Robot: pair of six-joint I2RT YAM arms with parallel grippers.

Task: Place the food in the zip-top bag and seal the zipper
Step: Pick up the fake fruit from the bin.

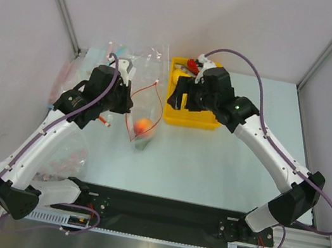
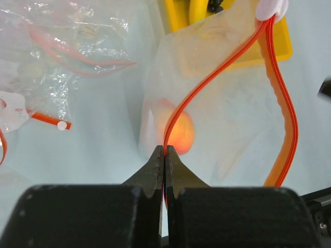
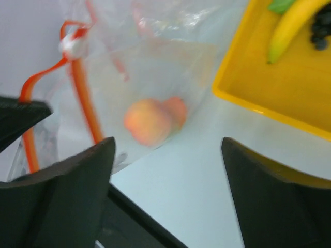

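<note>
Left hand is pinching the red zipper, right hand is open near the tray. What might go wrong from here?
1. The left hand grips the zipper by a thin pinch on one side only; it may slip and the floppy bag mouth would sag shut.
2. The banana in the tray is long; it could snag the narrow mouth going in.

High fixed view over table (image 1: pixel 210 167), both wrist views close, sharing zip-top bag (image 2: pixel 232 119)

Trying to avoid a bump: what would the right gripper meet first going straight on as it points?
Probably the zip-top bag near the peach, or the table beside it; depth is unclear.
</note>
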